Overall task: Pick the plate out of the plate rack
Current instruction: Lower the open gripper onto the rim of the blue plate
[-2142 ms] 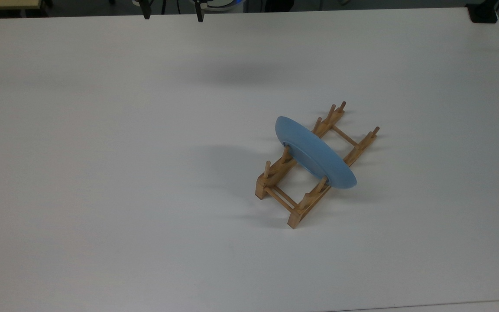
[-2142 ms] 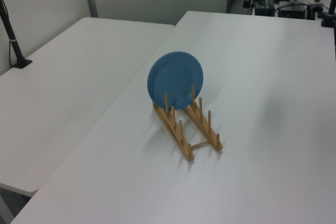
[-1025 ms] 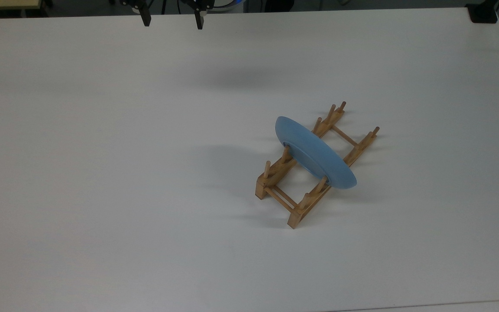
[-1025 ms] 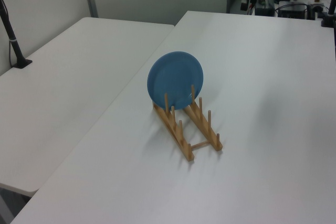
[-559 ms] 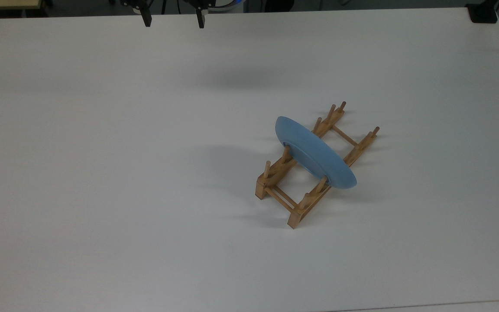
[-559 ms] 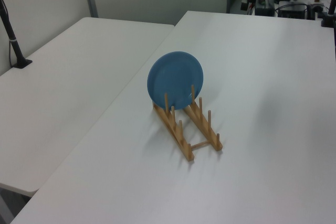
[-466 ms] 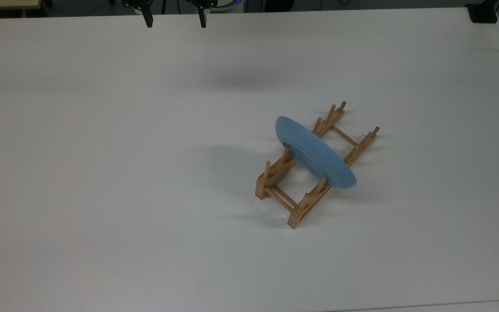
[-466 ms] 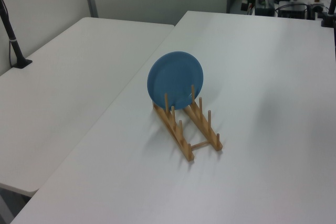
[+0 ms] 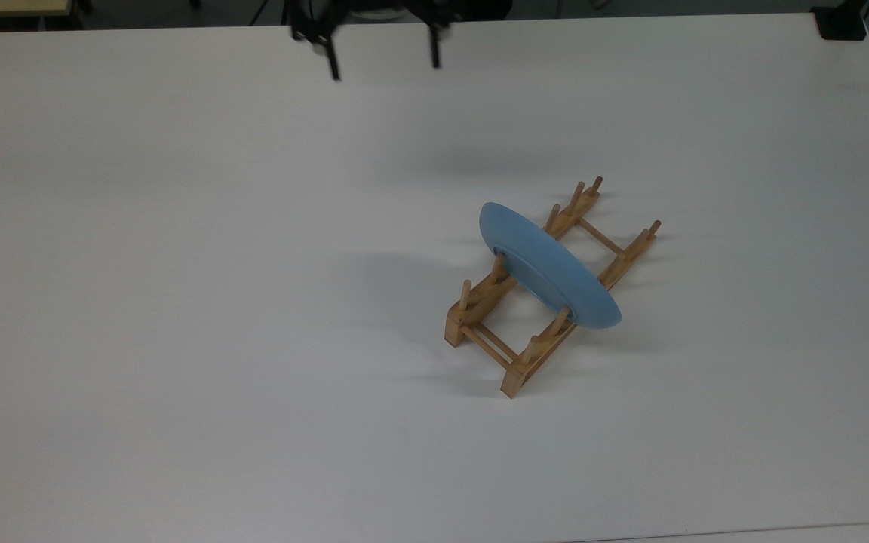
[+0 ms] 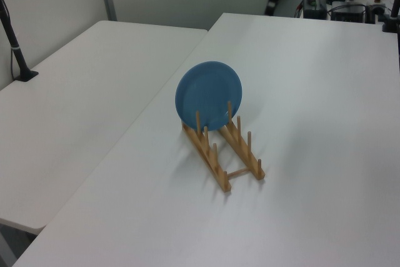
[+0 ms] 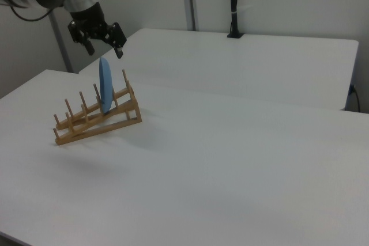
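A light-blue plate [image 9: 548,264] stands on edge between the pegs of the wooden plate rack [image 9: 477,302], right of the table's middle in the top view. My gripper [image 9: 384,64] hangs open over the table's far edge, well apart from the plate, with nothing between its fingers. In the right view the gripper [image 11: 104,50] hovers in the air just above and behind the plate [image 11: 105,84], whose thin edge faces the camera in the rack [image 11: 98,129]. The left view shows the plate's round face [image 10: 208,95] leaning in the rack [image 10: 212,164].
The rack sits on a white table [image 9: 178,302]. A second white table [image 10: 75,104] adjoins it, with a black clamped post [image 10: 17,48]. A black clamp [image 9: 842,23] sits at the top view's far right corner.
My gripper has moved to the top view's right and a little further over the table, staying open. Plate and rack have not moved.
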`<state>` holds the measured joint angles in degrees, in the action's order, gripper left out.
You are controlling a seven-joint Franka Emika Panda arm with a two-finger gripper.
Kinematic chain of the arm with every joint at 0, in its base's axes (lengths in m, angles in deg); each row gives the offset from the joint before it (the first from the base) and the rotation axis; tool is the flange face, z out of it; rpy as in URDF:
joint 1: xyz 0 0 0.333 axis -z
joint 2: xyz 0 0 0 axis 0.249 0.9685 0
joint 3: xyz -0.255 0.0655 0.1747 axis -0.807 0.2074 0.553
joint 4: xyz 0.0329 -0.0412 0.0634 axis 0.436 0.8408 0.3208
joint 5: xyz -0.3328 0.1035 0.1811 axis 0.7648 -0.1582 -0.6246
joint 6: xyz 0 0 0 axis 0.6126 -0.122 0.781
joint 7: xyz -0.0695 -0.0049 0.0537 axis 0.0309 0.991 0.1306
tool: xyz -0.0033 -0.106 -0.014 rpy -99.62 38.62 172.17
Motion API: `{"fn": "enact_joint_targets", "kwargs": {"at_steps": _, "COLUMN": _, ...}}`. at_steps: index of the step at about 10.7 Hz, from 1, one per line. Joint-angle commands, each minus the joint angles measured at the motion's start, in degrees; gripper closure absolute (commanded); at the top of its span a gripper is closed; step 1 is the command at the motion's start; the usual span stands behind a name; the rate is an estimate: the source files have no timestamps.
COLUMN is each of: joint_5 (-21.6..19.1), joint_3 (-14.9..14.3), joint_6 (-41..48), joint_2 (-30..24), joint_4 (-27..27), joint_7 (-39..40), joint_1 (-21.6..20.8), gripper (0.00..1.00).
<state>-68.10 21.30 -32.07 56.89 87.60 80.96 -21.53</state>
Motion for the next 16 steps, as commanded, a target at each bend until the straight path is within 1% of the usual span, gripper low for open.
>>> {"fn": "enact_joint_targets", "kwargs": {"at_steps": 1, "joint_5": 1.83, "joint_3": -0.41, "joint_6": -9.48, "joint_2": 5.58, "joint_4": -0.67, "joint_7": -1.36, "joint_1": -4.39, "gripper": 0.0}}
{"fn": "enact_joint_targets", "kwargs": {"at_steps": 2, "joint_5": 1.91, "joint_3": -0.5, "joint_6": -12.73, "joint_2": 7.25, "joint_4": -0.67, "joint_7": -1.98, "joint_1": -5.79, "gripper": 0.0}}
{"fn": "enact_joint_targets", "kwargs": {"at_steps": 3, "joint_5": 2.09, "joint_3": -0.41, "joint_6": -15.9, "joint_2": 8.66, "joint_4": -0.67, "joint_7": -4.68, "joint_1": -6.33, "gripper": 0.0}}
{"fn": "enact_joint_targets", "kwargs": {"at_steps": 4, "joint_5": 2.96, "joint_3": -0.23, "joint_6": -17.93, "joint_2": 10.15, "joint_4": -0.67, "joint_7": -7.41, "joint_1": -7.03, "gripper": 0.0}}
{"fn": "enact_joint_targets", "kwargs": {"at_steps": 5, "joint_5": 3.32, "joint_3": -0.23, "joint_6": -19.43, "joint_2": 11.39, "joint_4": -0.5, "joint_7": -9.17, "joint_1": -9.04, "gripper": 0.0}}
{"fn": "enact_joint_targets", "kwargs": {"at_steps": 6, "joint_5": 3.41, "joint_3": -0.23, "joint_6": -21.45, "joint_2": 12.79, "joint_4": -0.41, "joint_7": -11.45, "joint_1": -10.01, "gripper": 0.0}}
{"fn": "enact_joint_targets", "kwargs": {"at_steps": 7, "joint_5": 3.76, "joint_3": -0.23, "joint_6": -23.47, "joint_2": 14.11, "joint_4": -0.41, "joint_7": -13.13, "joint_1": -10.63, "gripper": 0.04}}
{"fn": "enact_joint_targets", "kwargs": {"at_steps": 8, "joint_5": 4.11, "joint_3": -0.23, "joint_6": -24.44, "joint_2": 15.08, "joint_4": -0.41, "joint_7": -14.28, "joint_1": -11.25, "gripper": 0.1}}
{"fn": "enact_joint_targets", "kwargs": {"at_steps": 9, "joint_5": 4.2, "joint_3": -0.23, "joint_6": -24.63, "joint_2": 15.44, "joint_4": -0.41, "joint_7": -15.33, "joint_1": -11.51, "gripper": 0.22}}
{"fn": "enact_joint_targets", "kwargs": {"at_steps": 10, "joint_5": 4.2, "joint_3": -0.23, "joint_6": -24.8, "joint_2": 15.7, "joint_4": -0.32, "joint_7": -15.34, "joint_1": -11.69, "gripper": 0.38}}
{"fn": "enact_joint_targets", "kwargs": {"at_steps": 11, "joint_5": 4.2, "joint_3": -0.23, "joint_6": -24.89, "joint_2": 15.79, "joint_4": -0.23, "joint_7": -15.34, "joint_1": -11.78, "gripper": 0.62}}
{"fn": "enact_joint_targets", "kwargs": {"at_steps": 12, "joint_5": 4.2, "joint_3": -0.23, "joint_6": -24.89, "joint_2": 15.79, "joint_4": -0.32, "joint_7": -15.26, "joint_1": -11.69, "gripper": 0.8}}
{"fn": "enact_joint_targets", "kwargs": {"at_steps": 14, "joint_5": 4.2, "joint_3": -0.23, "joint_6": -24.81, "joint_2": 15.71, "joint_4": -0.32, "joint_7": -14.91, "joint_1": -11.69, "gripper": 0.95}}
{"fn": "enact_joint_targets", "kwargs": {"at_steps": 15, "joint_5": 4.2, "joint_3": -0.23, "joint_6": -24.81, "joint_2": 15.53, "joint_4": -0.32, "joint_7": -14.82, "joint_1": -11.69, "gripper": 1.0}}
{"fn": "enact_joint_targets", "kwargs": {"at_steps": 16, "joint_5": 4.2, "joint_3": -0.23, "joint_6": -24.81, "joint_2": 15.1, "joint_4": -0.32, "joint_7": -14.82, "joint_1": -11.61, "gripper": 1.0}}
